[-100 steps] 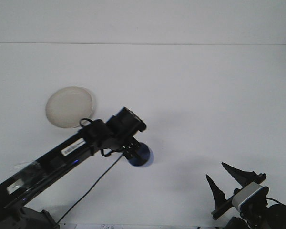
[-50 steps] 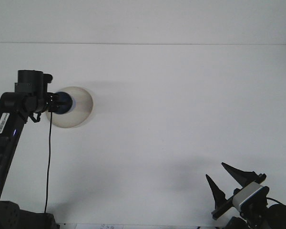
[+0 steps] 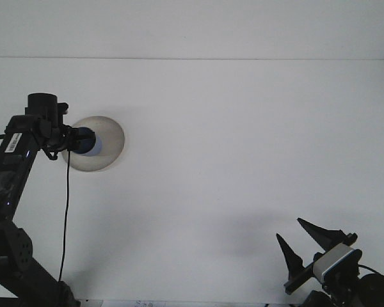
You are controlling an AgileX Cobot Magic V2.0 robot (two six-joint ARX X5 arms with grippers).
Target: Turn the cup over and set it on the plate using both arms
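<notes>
Cup [image 3: 86, 141] sits gripped in our left gripper [image 3: 77, 139] over the plate [image 3: 109, 144] — placing step; next we lower and release. Right gripper [image 3: 302, 238] idles open.

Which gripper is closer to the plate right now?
Left. The left gripper is over the left side of the plate with the blue cup at its tip. The right gripper sits far off at the table's near right corner, fingers apart.

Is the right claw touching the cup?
Apart. The front view shows the right claw at the bottom right, far across the bare table from the cup over the plate.
</notes>
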